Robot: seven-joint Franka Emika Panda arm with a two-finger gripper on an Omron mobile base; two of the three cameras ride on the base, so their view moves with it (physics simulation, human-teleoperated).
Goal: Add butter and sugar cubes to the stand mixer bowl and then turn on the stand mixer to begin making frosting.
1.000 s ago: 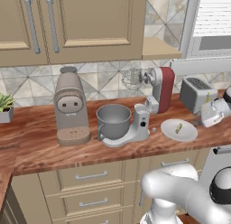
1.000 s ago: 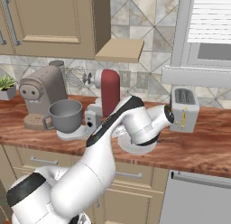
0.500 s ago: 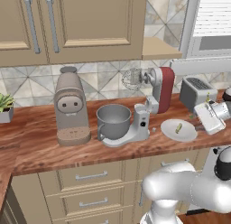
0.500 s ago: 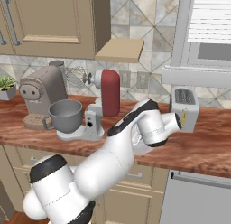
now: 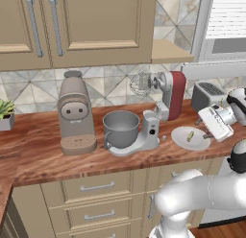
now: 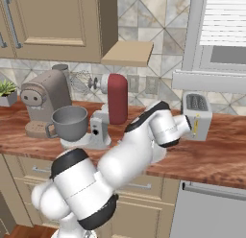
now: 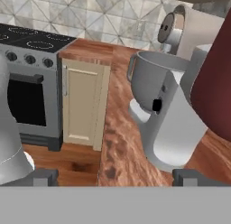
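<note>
Right now the stand mixer stands on the wooden desk, its dark red head tilted back so the wire whisk points left, above the stand mixer bowl. That grey bowl sits on the mixer's light base, just right of the beige coffee machine. To the mixer's right lies a white plate carrying a small pale yellowish piece, too small to name with confidence. Farther right, in front of the silver toaster, the end effector hangs over the plate's right edge, its fingers spread wide and grasping nothing. From the hand view, rolled sideways, the bowl and mixer column fill the right, with a black-topped stove and a cabinet door to the left.
</note>
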